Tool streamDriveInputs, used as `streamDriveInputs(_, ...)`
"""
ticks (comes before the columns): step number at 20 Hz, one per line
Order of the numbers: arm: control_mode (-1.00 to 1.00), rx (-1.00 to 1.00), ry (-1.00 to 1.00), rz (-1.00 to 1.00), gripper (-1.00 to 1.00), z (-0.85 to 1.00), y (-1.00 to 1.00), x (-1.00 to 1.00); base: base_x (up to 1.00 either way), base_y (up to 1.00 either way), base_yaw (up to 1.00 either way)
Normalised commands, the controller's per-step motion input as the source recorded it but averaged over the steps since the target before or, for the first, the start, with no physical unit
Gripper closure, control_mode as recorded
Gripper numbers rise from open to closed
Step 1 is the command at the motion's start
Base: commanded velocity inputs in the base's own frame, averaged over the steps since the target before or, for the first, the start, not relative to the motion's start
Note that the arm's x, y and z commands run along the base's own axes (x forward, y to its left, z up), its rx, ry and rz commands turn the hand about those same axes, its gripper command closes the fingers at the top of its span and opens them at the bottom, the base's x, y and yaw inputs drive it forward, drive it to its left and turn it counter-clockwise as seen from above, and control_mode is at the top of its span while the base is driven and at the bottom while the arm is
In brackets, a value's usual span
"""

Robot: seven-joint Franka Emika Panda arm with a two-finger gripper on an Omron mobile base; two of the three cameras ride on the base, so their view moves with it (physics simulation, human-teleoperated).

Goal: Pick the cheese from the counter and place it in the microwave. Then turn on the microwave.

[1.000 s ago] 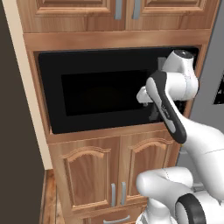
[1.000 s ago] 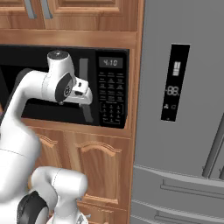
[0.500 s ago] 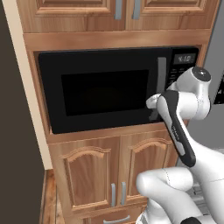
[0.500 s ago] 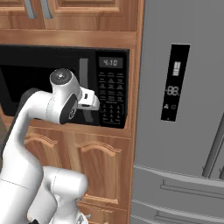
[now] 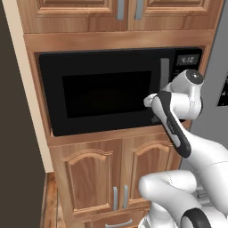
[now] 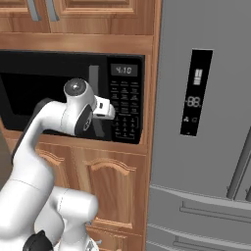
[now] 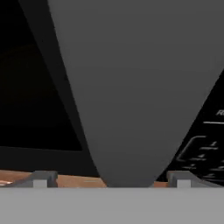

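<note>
Cheese can't be made out anywhere; microwave (image 5: 104, 93) door is shut and the dark window shows nothing inside, so whether it's in there can't be told. Microwave is a black box built into a wood cabinet column, w/ cupboard doors (image 5: 129, 9) above and two arched cabinet doors (image 5: 120, 173) below. Its vertical grey handle (image 5: 164, 73) runs down the right side of the door; right of that is the keypad (image 6: 126, 110) w/ a lit display (image 6: 123, 70) on top.

Gripper (image 7: 111, 179) is right up at the handle's lower end. In hand view the handle (image 7: 131, 87) looms huge and grey, tapering down to a point between the two fingertips (image 7: 40, 179), one on each side of it. Jaws stand spread wide, abt as far as they go, w/ visible gaps to the handle on both sides; nothing clamped, nothing carried. Keypad markings show faintly at the right edge of hand view, dark door glass at the left, strip of wood trim below.

From right base view the white hand (image 6: 104, 109) sits in front of the handle's lower half, just left of the keypad. Arm (image 5: 176, 120) comes up from the base and bends in toward the door.

Grey fridge (image 6: 201, 147) stands just right of the cabinet column, w/ a dark control panel (image 6: 196, 90) on its door.
</note>
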Motion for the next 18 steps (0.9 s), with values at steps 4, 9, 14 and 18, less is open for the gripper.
streamDriveInputs(4,-1.0,0.0,-0.06,0.0,-1.0,0.0,-0.01,0.57,0.0,0.0,0.0)
streamDriveInputs(9,-1.0,0.0,-0.13,0.0,-1.0,-0.02,-0.03,0.31,0.0,0.0,0.0)
streamDriveInputs(14,-1.0,-0.04,-0.2,0.0,-1.0,-0.06,0.0,0.26,0.0,0.0,0.0)
streamDriveInputs(18,-1.0,-0.13,-0.37,0.0,-1.0,-0.06,0.0,0.01,0.0,0.0,0.0)
